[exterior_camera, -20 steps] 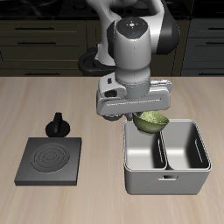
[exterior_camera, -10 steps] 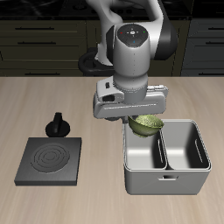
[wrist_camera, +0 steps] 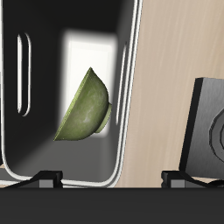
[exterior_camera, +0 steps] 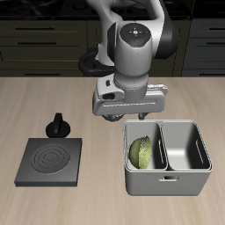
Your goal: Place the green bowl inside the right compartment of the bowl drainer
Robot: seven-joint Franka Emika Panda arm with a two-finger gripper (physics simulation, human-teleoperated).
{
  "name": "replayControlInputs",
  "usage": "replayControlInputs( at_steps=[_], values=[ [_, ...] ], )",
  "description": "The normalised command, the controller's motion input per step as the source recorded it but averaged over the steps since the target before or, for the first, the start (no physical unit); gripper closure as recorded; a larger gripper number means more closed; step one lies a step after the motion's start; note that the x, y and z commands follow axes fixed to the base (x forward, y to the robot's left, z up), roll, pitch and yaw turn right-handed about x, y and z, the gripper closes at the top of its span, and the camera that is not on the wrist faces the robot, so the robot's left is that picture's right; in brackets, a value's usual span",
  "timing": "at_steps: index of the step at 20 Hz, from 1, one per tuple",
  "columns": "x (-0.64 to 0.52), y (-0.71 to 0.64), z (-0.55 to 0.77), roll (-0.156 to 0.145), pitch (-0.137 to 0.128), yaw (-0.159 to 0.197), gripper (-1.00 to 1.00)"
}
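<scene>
Green bowl [exterior_camera: 141, 153] lies tilted inside the bowl drainer [exterior_camera: 167, 183], unmarked; gripper [exterior_camera: 132, 115] jaws apart, empty.

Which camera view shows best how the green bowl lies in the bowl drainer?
The wrist view: the green bowl shows large, on its side in the bowl drainer. In the exterior view it is small, tilted in one well.
</scene>
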Motion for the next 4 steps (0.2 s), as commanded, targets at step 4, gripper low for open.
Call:
replayControlInputs(
  at_steps=[4],
  values=[
    [-0.43,0.21,0.24,0.017,-0.028,0.014,-1.0]
  ],
)
